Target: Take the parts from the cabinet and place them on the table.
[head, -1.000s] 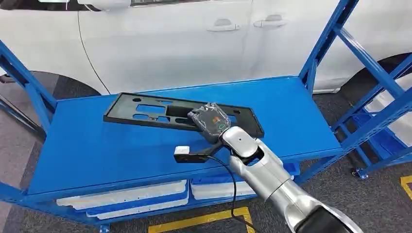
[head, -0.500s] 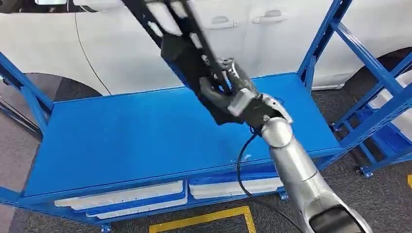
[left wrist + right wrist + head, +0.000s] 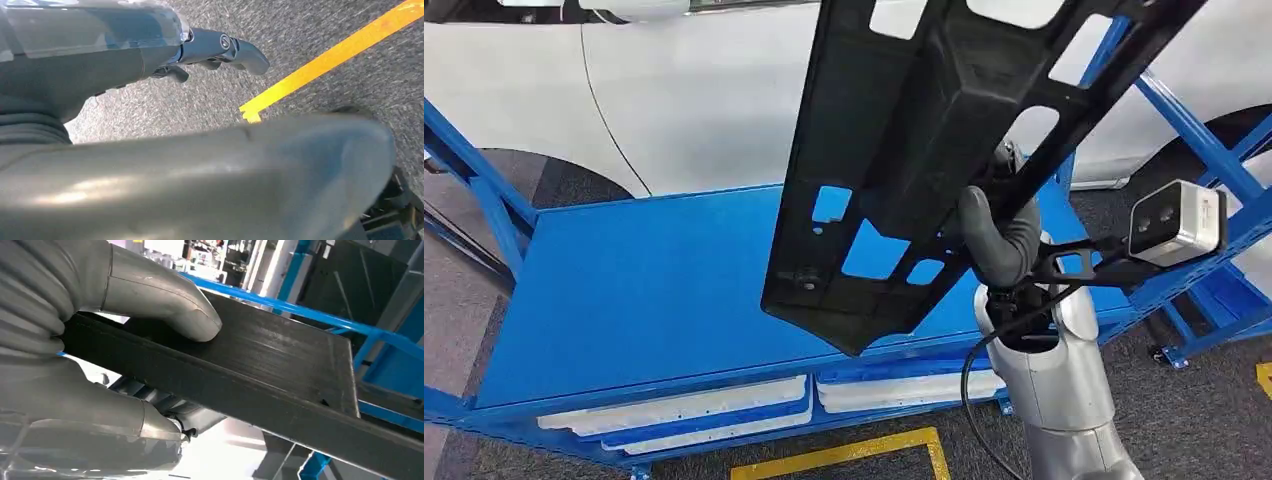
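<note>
My right hand (image 3: 1002,240) grips the black plastic panel (image 3: 924,150) at one long edge, thumb clamped on its flat face in the right wrist view. The panel is clear of the blue shelf (image 3: 644,290), its long axis steeply tilted, most of its length rising above my hand. My left hand (image 3: 220,47) hangs over the floor, holding nothing, fingers apart. I judge the top-heavy overhang the governing factor in carrying.
</note>
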